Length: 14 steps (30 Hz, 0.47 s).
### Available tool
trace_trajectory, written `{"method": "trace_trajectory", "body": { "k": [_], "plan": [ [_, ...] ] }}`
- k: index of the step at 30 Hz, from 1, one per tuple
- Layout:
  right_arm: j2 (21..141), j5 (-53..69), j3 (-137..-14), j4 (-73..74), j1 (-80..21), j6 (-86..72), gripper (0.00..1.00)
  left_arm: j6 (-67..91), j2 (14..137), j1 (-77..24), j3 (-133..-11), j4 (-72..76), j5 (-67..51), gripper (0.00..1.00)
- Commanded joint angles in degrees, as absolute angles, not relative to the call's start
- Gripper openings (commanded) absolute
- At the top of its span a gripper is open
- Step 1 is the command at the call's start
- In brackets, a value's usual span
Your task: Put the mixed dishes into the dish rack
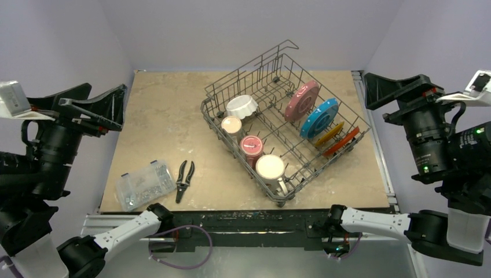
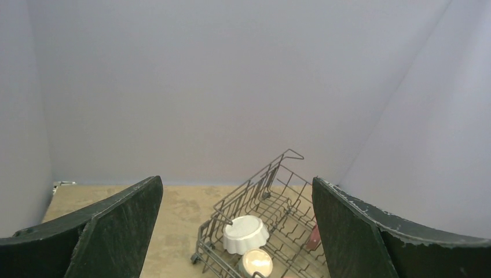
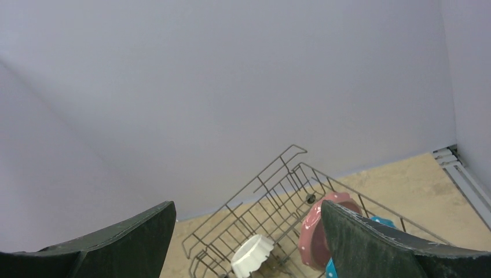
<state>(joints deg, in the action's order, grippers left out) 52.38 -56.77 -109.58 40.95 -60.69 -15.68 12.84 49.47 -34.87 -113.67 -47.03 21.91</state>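
- Top external view: the dish rack point(image 1: 278, 116) sits diagonally on the right half of the table point(image 1: 168, 116) and holds every dish in sight. The white fluted bowl point(image 1: 242, 106), small beige cup point(image 1: 231, 125), maroon mug point(image 1: 251, 147) and cream mug point(image 1: 270, 168) run along its left side. The pink plate point(image 1: 301, 100), blue plate point(image 1: 319, 117), yellow plate point(image 1: 329, 133) and red-orange plate point(image 1: 341, 142) stand on edge along its right side. Loading looks complete.
- Same view: the left gripper point(image 1: 107, 90) and right gripper point(image 1: 366, 91) hang raised at the left and right table edges, well apart from the rack, jaws wide, nothing held. Risk: a needless descent into the rack strikes a standing plate and tips it onto its neighbour.
- Same view: the pliers point(image 1: 184, 179) and clear plastic box point(image 1: 145, 184) lie on the near left of the table. Risk: either is mistaken for a dish and loaded.
- Same view: the rack's near corner, with the cream mug, lies close to the near table edge. Risk: a push on the rack slides that corner off.
- Left wrist view: the left gripper point(image 2: 237, 180) is wide and empty. Only the rack's point(image 2: 272, 191) left end, the white fluted bowl point(image 2: 246, 234) and the small beige cup point(image 2: 256, 263) show clearly. Risk: a move planned here ignores the plates, which are mostly hidden.
- Right wrist view: the right gripper point(image 3: 248, 204) is wide and empty. The pink plate point(image 3: 315, 231) stands just left of its right finger in the frame. Risk: a forward drop meets that plate first.
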Motion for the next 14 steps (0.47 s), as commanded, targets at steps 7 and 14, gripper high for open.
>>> {"method": "trace_trajectory", "body": {
  "k": [7,14],
  "plan": [
    [51.79,-59.01,-110.48,34.71,-60.49,-12.63,0.98,9.97,47.56,-34.53,-112.43,-45.72,27.49,1.0],
    [50.81,-59.26,-108.87,37.4,-60.55,-16.42,0.98,10.55,47.31,-34.53,-110.84,-46.39,27.42,1.0]
  ]
}}
